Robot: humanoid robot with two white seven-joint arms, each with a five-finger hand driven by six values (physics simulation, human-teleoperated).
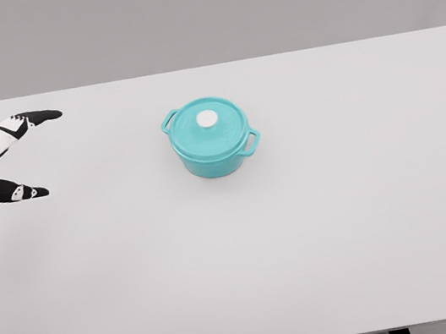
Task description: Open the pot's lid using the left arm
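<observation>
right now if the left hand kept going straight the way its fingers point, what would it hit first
Probably nothing: the left hand points right along the table, and its upper finger line passes behind the teal pot. Depth is unclear, so it could clip the pot's rear handle.

Round teal pot (212,153) with two side handles: smooth enamel-like coating, soft sheen, no texture visible. Matching teal lid (207,122): same smooth, slightly glossy finish; small white round knob (208,118) looks like smooth plastic or ceramic, cannot tell which. Wide pale grey table (304,239): flat, matt, uniform, no grain. Left hand (8,160): white hard-shell segments, smooth like moulded plastic; black fingers (39,117) matt, rubber-like
</observation>
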